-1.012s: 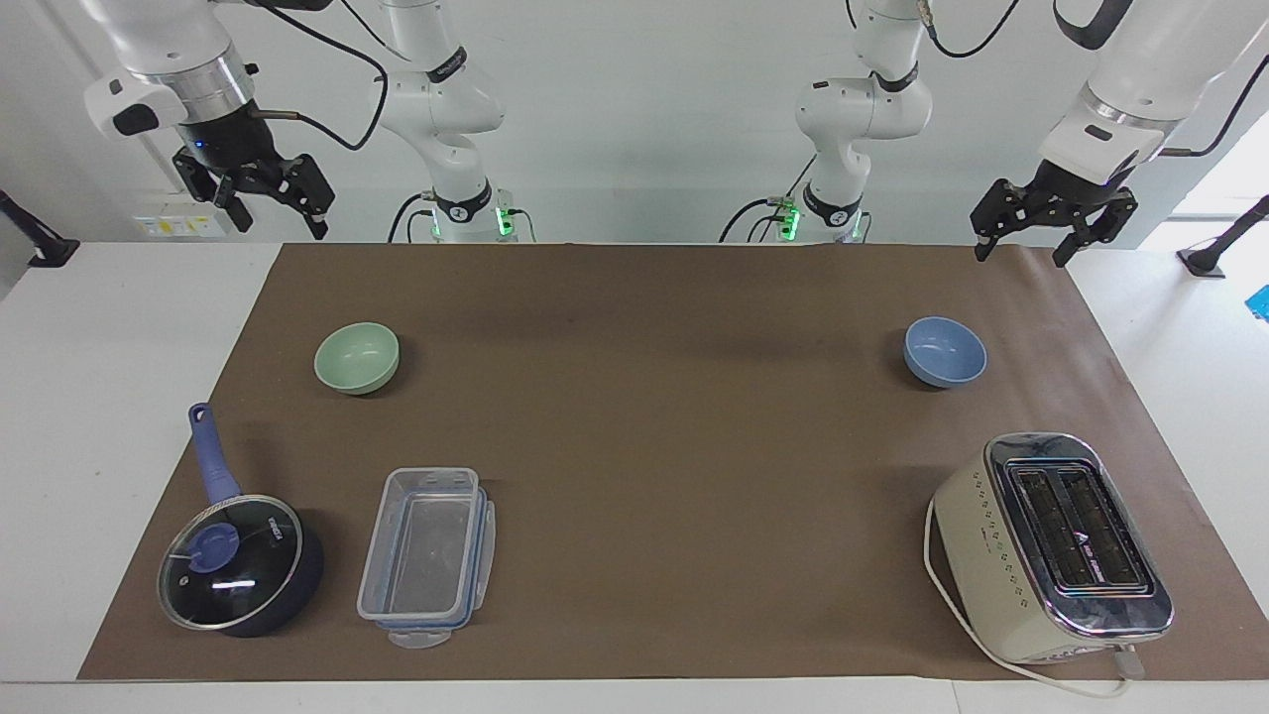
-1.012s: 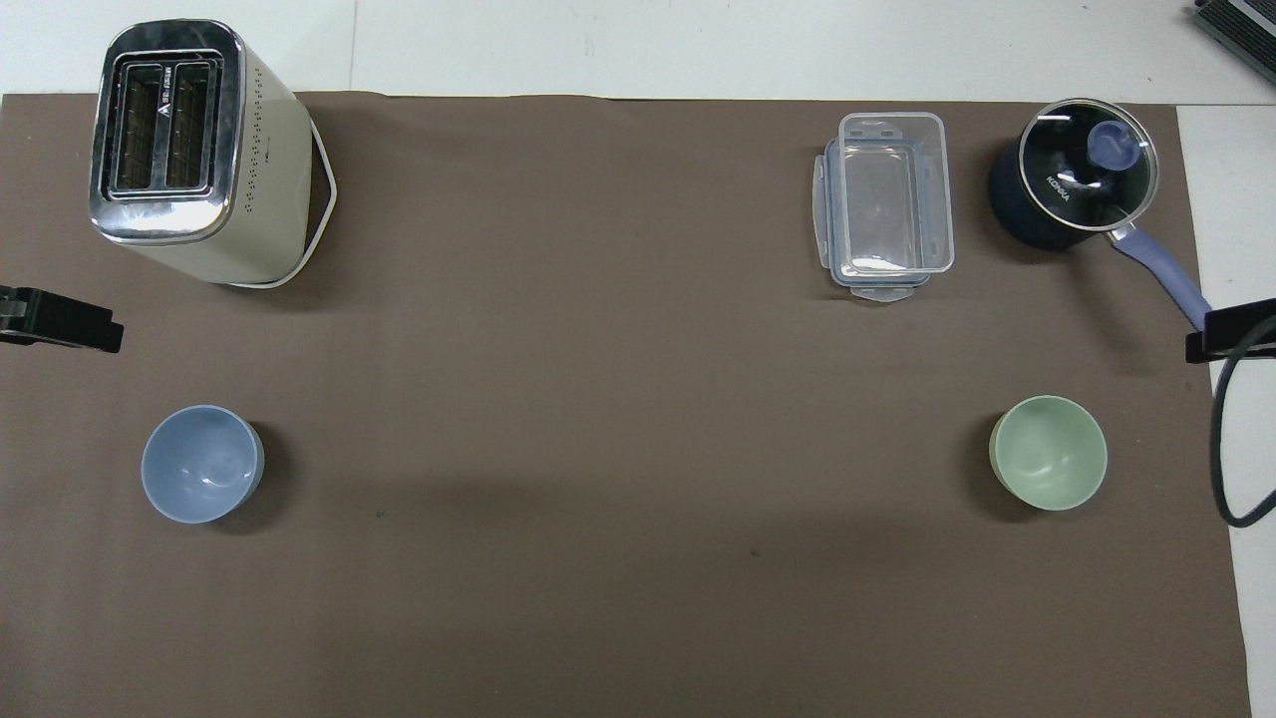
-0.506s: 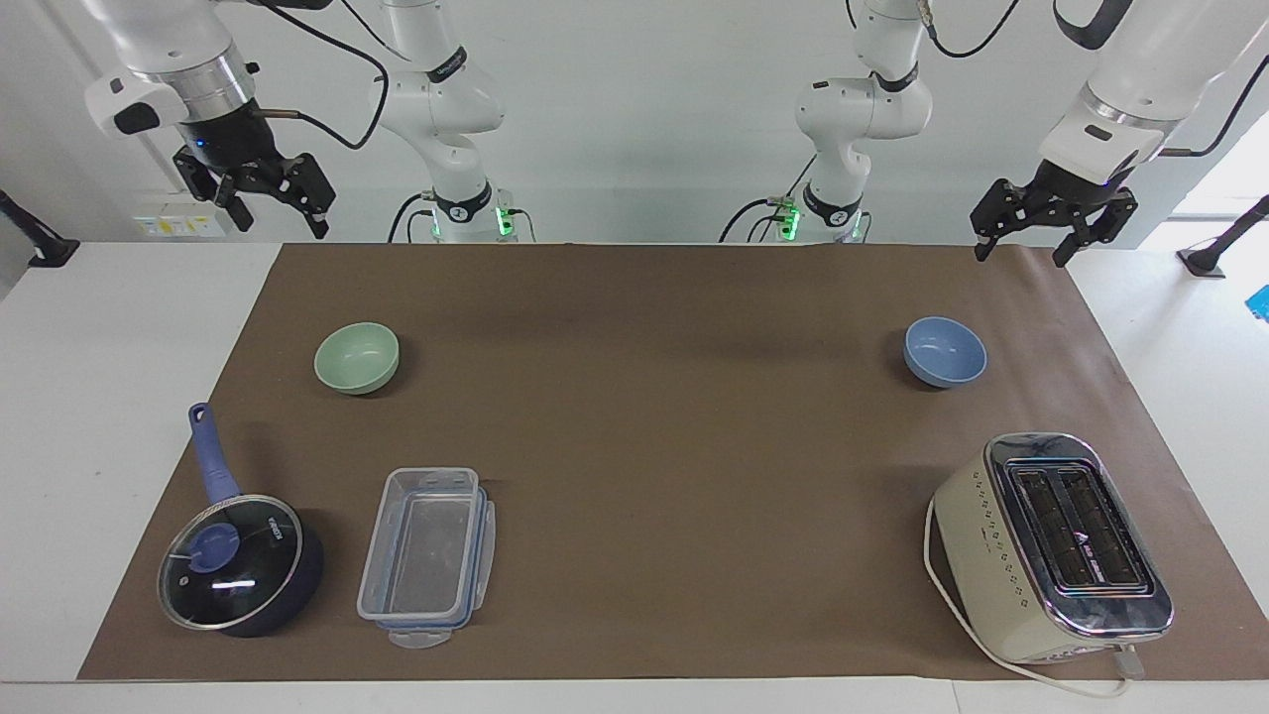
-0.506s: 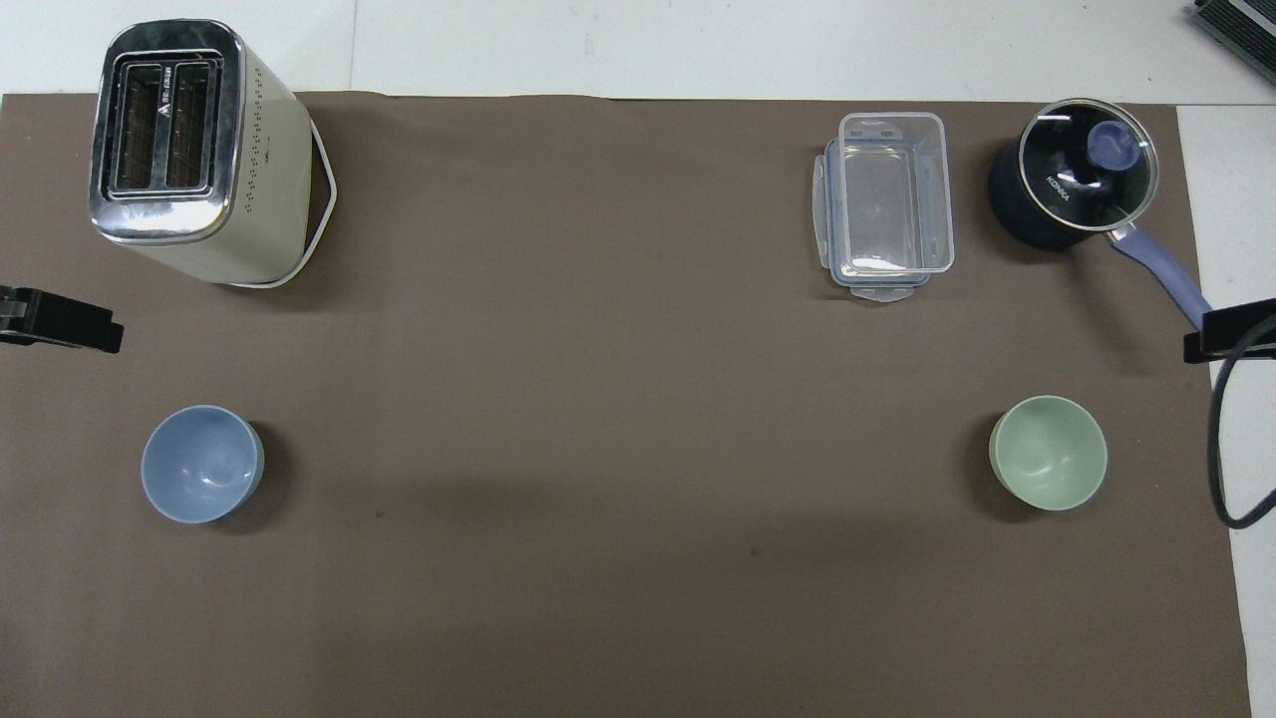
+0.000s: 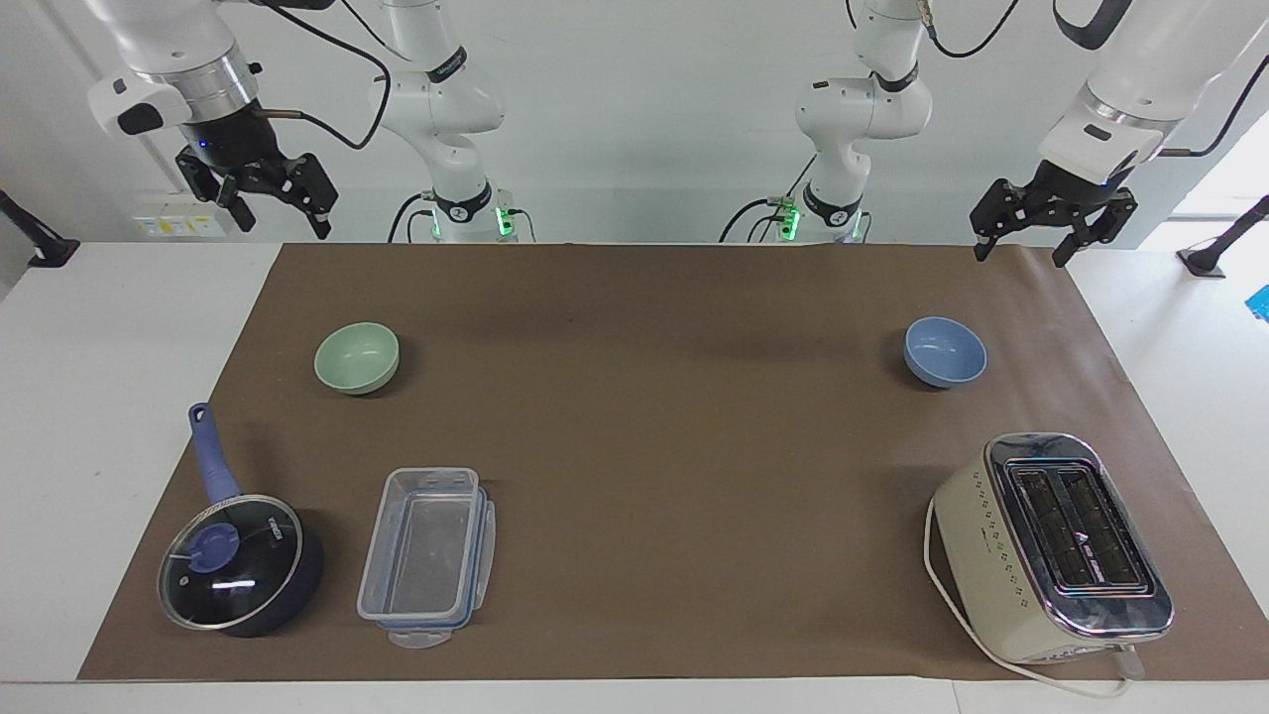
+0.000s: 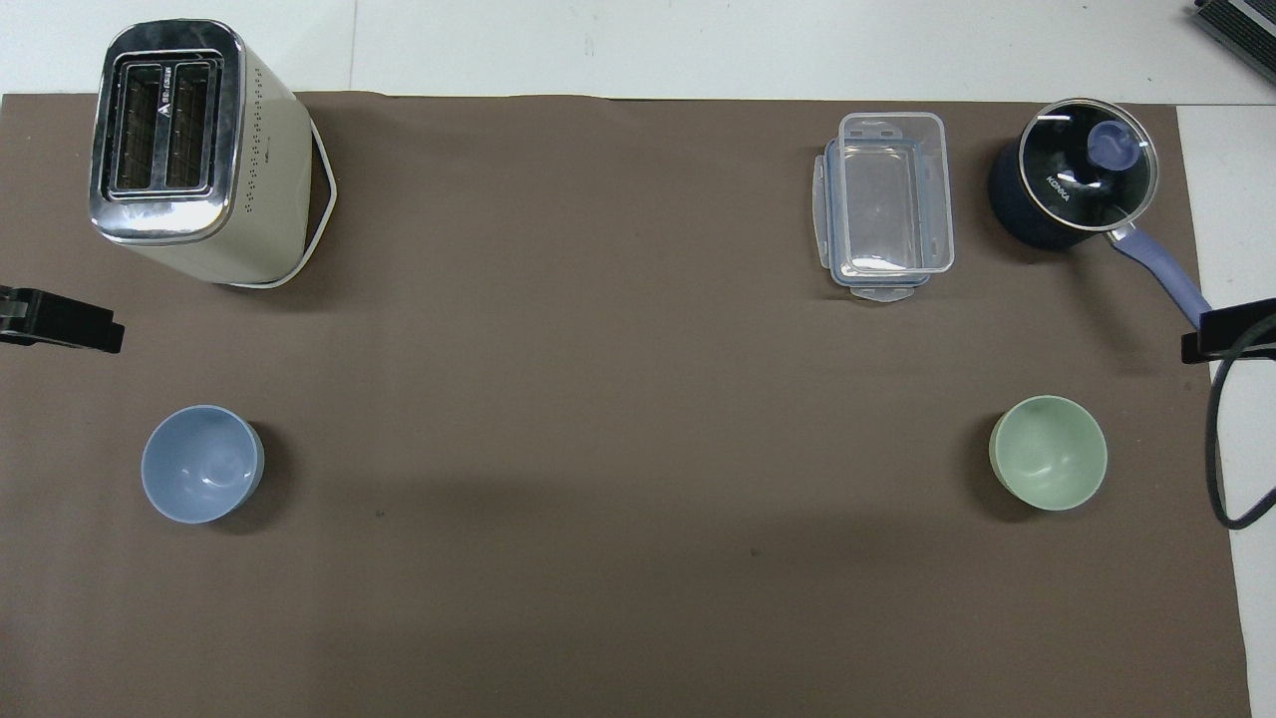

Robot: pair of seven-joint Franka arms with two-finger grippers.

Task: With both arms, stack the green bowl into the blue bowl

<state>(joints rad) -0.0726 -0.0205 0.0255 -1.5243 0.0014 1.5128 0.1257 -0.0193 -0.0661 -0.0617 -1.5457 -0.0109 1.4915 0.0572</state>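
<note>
Right now I see my right gripper [image 5: 280,210] up in the air over the table edge at its own end, jaws wide, holding nothing. Green bowl [image 5: 357,358] sits on the brown mat [image 5: 644,446], upright, toward the right arm's end. Blue bowl [image 5: 945,352] sits well apart toward the left arm's end. Left gripper [image 5: 1023,246] is raised over the mat's corner, wide too, empty.
</note>
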